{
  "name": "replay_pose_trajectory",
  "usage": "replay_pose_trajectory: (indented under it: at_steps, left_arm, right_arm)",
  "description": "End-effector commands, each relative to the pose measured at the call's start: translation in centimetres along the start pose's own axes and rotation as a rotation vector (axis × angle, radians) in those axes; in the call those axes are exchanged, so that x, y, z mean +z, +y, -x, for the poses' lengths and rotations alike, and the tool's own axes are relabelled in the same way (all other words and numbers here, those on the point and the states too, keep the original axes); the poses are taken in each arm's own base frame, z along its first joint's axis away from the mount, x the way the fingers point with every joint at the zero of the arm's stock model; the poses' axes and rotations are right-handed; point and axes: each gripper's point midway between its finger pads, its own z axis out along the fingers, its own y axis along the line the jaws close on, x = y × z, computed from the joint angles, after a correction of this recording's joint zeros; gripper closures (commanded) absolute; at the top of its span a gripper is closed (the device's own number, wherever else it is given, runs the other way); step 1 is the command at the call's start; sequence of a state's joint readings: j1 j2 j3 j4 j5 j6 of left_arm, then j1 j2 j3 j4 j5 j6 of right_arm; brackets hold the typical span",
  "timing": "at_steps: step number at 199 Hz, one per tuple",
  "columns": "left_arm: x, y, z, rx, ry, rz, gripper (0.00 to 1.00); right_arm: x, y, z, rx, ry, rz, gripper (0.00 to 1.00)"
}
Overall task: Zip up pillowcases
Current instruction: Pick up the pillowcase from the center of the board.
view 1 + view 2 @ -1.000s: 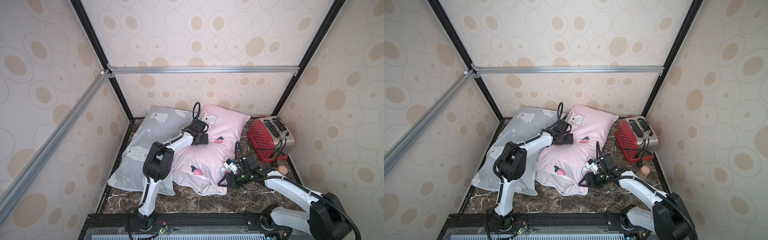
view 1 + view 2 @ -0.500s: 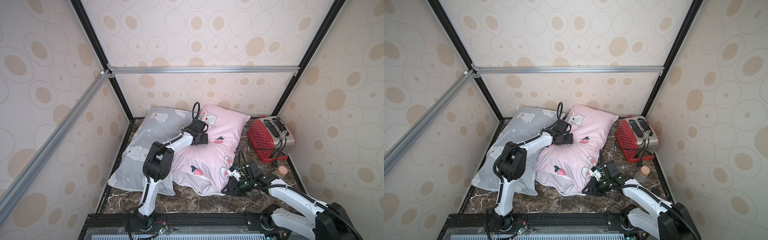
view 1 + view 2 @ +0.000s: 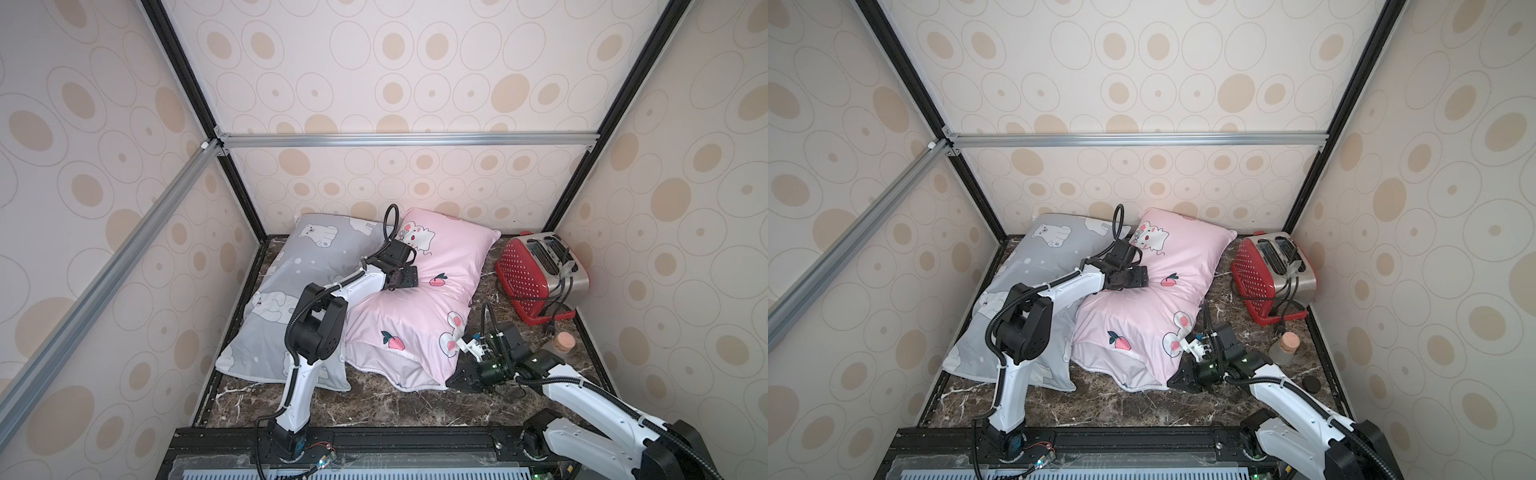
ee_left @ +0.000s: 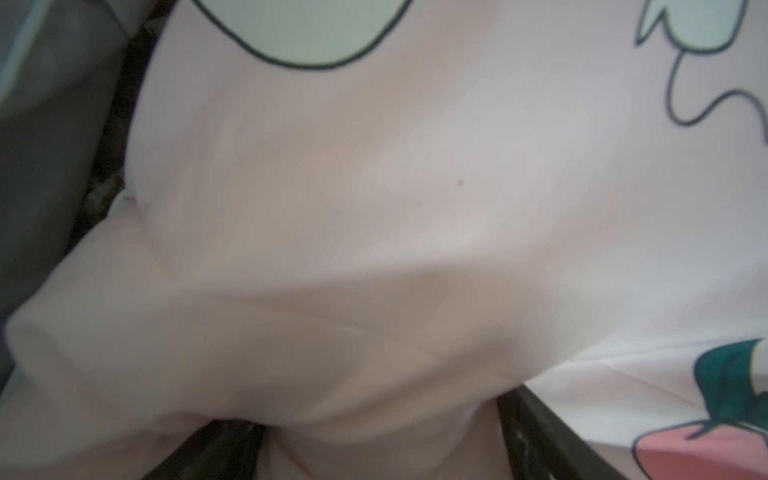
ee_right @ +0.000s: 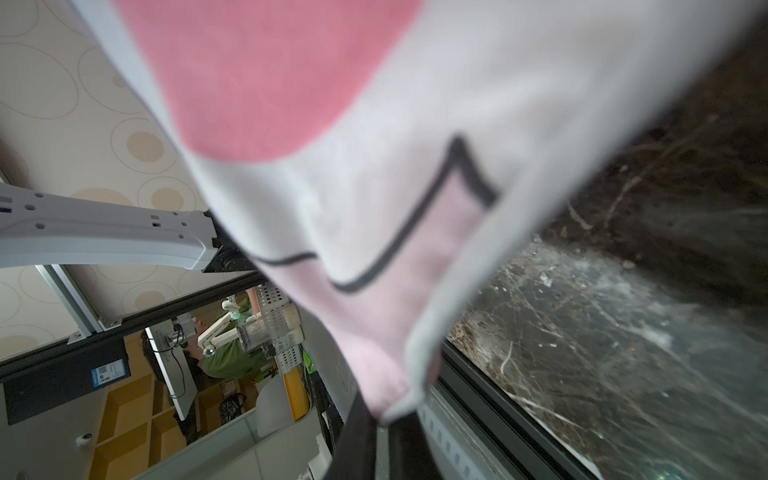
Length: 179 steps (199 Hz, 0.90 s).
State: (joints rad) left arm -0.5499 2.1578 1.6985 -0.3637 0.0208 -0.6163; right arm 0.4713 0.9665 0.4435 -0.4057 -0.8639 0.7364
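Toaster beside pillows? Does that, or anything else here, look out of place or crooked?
Yes. The red polka-dot toaster sits slantwise on the marble tabletop, cord trailing loose, an odd neighbour for bedding. The pink pillowcase lies askew against the grey pillowcase, and its near end seems to gape open.

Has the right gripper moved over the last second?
Yes. Judged against the red toaster, the right gripper has moved away from it toward the front rail, and is now shut on the near corner of the pink pillowcase.
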Motion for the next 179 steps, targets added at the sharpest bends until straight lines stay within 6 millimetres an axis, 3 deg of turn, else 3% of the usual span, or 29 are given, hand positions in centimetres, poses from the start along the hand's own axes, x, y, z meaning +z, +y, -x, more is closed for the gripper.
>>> replay_pose_trajectory:
  at_steps: [1,39,56,75,89,110,130,143,154,164,179]
  left_arm:
    - [-0.7,2.7,1.5,0.017,-0.073,0.074,0.03]
    - [-10.3,3.0,6.0,0.089,-0.244,0.126,0.01]
    - [-13.5,2.6,6.3,0.134,-0.243,0.114,0.01]
    - [-16.5,2.1,5.3,0.171,-0.221,0.088,0.01]
    - [-18.4,1.8,3.2,0.197,-0.176,0.058,0.11]
    - [-19.4,0.3,-2.7,0.168,-0.065,-0.099,0.29]
    - [-18.5,-1.9,-9.1,0.068,0.063,-0.312,0.50]
    - [-17.5,-2.6,-13.1,0.042,0.137,-0.358,0.69]
    - [-16.3,-2.5,-16.0,0.032,0.185,-0.356,0.76]
    - [-15.6,-3.0,-17.7,0.009,0.211,-0.385,0.79]
    - [-15.2,-4.7,-18.5,-0.038,0.216,-0.468,0.83]
  right_arm:
    - [-0.2,0.4,-0.2,0.035,0.007,0.002,1.00]
    - [-0.5,0.4,0.1,0.051,-0.015,-0.024,1.00]
    - [-0.6,0.3,0.3,0.066,-0.019,-0.046,1.00]
    - [-0.8,0.0,0.5,0.069,-0.016,-0.085,1.00]
    - [-1.0,0.0,0.8,0.061,-0.021,-0.109,1.00]
    - [-1.1,0.2,1.4,0.053,-0.030,-0.124,1.00]
    - [-1.0,0.2,1.8,0.045,-0.016,-0.135,1.00]
    - [-1.0,0.4,2.1,0.042,-0.010,-0.137,1.00]
    - [-1.0,0.9,2.4,0.039,-0.008,-0.122,1.00]
    - [-1.0,1.1,2.6,0.037,-0.014,-0.117,1.00]
    - [-0.9,1.0,2.5,0.041,-0.005,-0.123,1.00]
